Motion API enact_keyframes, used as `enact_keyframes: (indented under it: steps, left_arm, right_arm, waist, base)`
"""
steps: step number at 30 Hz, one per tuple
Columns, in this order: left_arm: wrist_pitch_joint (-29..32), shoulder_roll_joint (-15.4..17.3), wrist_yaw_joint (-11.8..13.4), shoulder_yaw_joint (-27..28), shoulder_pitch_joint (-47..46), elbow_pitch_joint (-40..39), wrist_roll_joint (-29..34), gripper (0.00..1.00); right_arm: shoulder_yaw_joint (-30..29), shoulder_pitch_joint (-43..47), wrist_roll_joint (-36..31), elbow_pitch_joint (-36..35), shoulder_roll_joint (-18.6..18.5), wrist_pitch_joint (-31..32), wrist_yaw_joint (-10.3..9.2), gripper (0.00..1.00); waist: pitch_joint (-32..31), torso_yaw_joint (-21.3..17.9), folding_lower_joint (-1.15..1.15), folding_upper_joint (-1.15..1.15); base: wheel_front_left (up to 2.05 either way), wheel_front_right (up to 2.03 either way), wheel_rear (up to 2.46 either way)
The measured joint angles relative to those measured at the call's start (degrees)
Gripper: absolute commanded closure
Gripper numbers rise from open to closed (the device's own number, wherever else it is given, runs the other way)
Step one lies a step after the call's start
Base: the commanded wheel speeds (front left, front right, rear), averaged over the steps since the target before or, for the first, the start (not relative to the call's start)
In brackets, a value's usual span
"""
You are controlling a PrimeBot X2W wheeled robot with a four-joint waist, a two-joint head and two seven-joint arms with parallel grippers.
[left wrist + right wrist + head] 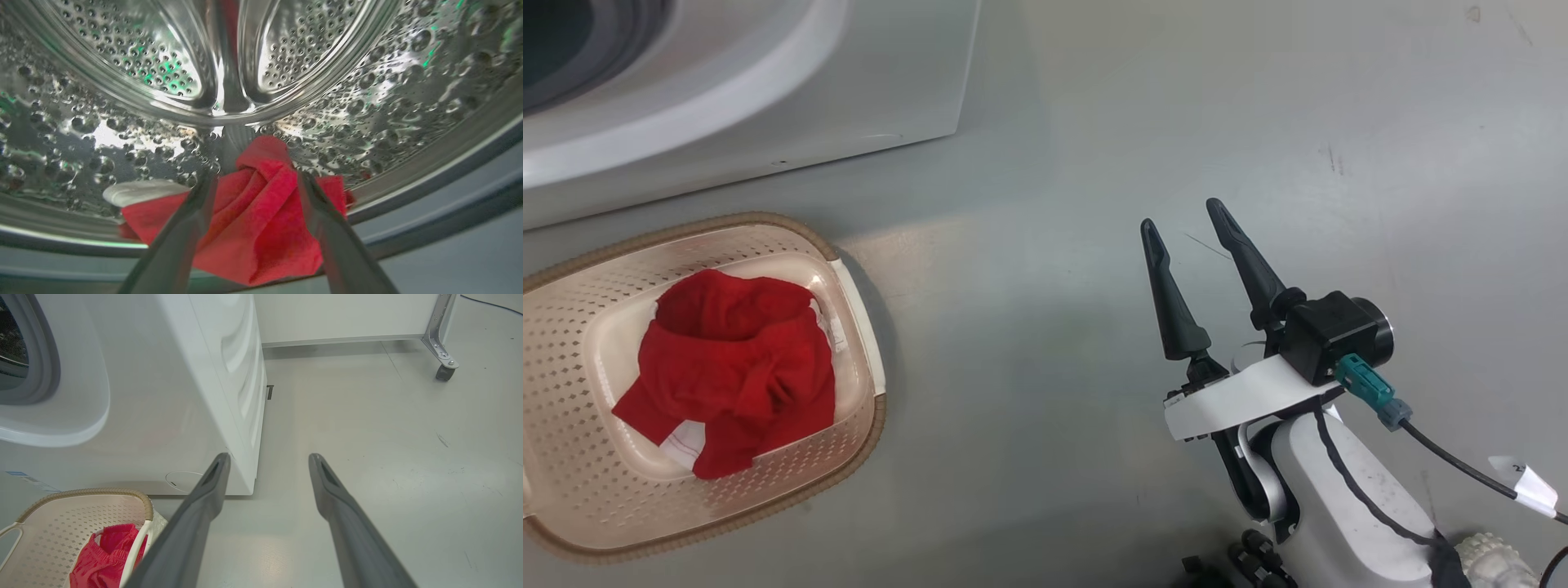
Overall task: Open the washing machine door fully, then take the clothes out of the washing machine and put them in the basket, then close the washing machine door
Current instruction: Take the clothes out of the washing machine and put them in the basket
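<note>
The grey floor (1258, 122) spread across most of the head view, with the white washing machine (727, 106) standing on it at about eleven o'clock, its front corner turned toward the robot. Inside it, the perforated steel drum (122, 61) curved all around the left wrist view, which put that arm well into the machine's mouth. The cream basket (572, 327) sat on the floor at eight o'clock in the head view, just in front of the machine, probably so that a lift from drum to basket would be short. One red garment (735, 359) already lay crumpled in the basket's bottom. A second red garment (261, 228) lay heaped on the drum's lower wall at six o'clock in the left wrist view, so the emptying looked only partly done and the door's closing was not yet due. The left tool (257, 179) was spread wide with one finger on each side of that heap, apparently lined up to close on it, though nothing was gripped. The right tool (1181, 214) hung over bare floor at four o'clock in the head view, wide open and empty, seemingly parked out of the way. A white patch (143, 192) showed at the drum garment's nine o'clock edge.
</note>
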Motion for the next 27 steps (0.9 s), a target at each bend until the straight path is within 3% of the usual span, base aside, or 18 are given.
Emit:
enact_keyframes:
  steps: [14,15,17,18,27]
  left_arm:
    - [4.2,1.5,0.0,-0.8,-4.6,8.0,-1.7,0.00]
    - [4.2,1.5,-0.1,-0.8,-4.9,8.4,-1.7,0.04]
    - [3.9,1.4,-0.2,-1.4,-5.2,9.0,-1.3,0.85]
    - [3.4,1.3,-0.2,-1.4,-5.3,9.6,-1.3,1.00]
    - [0.7,0.0,-0.2,-2.6,-5.3,14.0,-1.0,1.00]
  right_arm:
    - [-0.1,-0.8,0.6,0.3,0.0,0.0,-0.02,0.00]
    - [-0.1,-1.0,0.6,0.4,0.0,0.0,-0.02,0.00]
    - [-0.6,-1.4,0.6,0.7,0.0,0.0,-0.02,0.00]
    - [-1.0,-1.5,0.6,0.9,0.0,0.0,-0.03,0.00]
    - [-2.1,-1.7,0.5,2.5,0.0,0.0,-0.43,0.00]
  waist:
    - [2.8,-1.8,0.00,0.00]
    - [2.8,-1.8,0.00,0.00]
    - [2.7,-1.6,0.00,0.00]
    - [2.6,-1.5,0.00,0.00]
    - [0.5,-0.6,-0.01,0.00]
  base:
    - [0.00,0.00,0.00]
    - [0.00,0.00,0.00]
    - [0.00,0.00,0.00]
    - [0.00,0.00,0.00]
    - [0.00,0.00,0.00]
